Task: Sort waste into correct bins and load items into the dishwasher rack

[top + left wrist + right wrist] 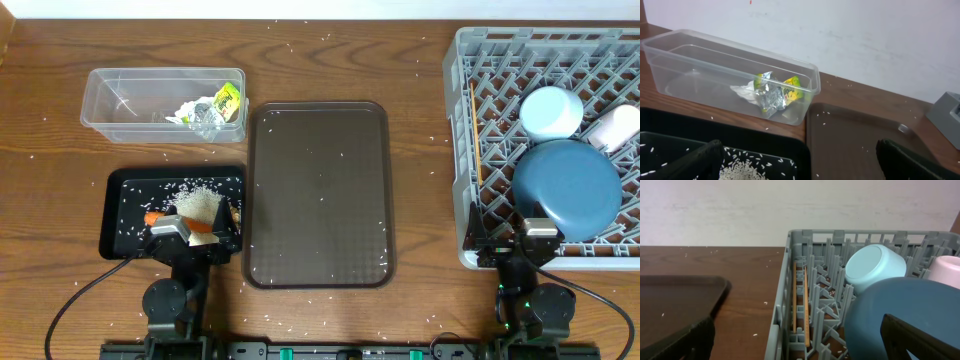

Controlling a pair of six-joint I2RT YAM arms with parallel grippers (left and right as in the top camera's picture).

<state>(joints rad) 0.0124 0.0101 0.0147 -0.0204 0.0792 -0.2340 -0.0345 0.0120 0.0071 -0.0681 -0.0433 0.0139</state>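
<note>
Both arms are folded low at the bottom edge of the overhead view, each base close to the surface (420,70) and each wrist reaching only a short way up the frame.

The left pincer (193,230) sits at the lower left, over the near rim of the black tray (118,215). Its jaws are spread wide and grip nothing. In the left wrist view its dark fingers (697,162) frame the bottom corners. Inside the tray lie a heap of white rice (197,200) and an orange carrot (154,218), both just beyond the pincer. Above the tray, at the upper left, stands the clear tub (120,100). The yellow-green and silver wrappers (218,106) are bunched at its right end.

The brown serving tray (318,195) fills the middle of the frame, between the two arms, with a few loose grains on it.

The right pincer (515,238) sits at the lower right, over the near edge of the grey rack (465,150). It is also spread wide and holds nothing. In the right wrist view its fingers (922,340) sit in the lower corners. The rack holds the chopsticks (475,130), lying along its left wall. It also holds a pale-blue cup (551,112) tipped on its side near the top, a pink cup (615,125) at the right edge, and the dark-blue plate (568,190) just beyond the pincer. Stray rice dots the wood all round.
</note>
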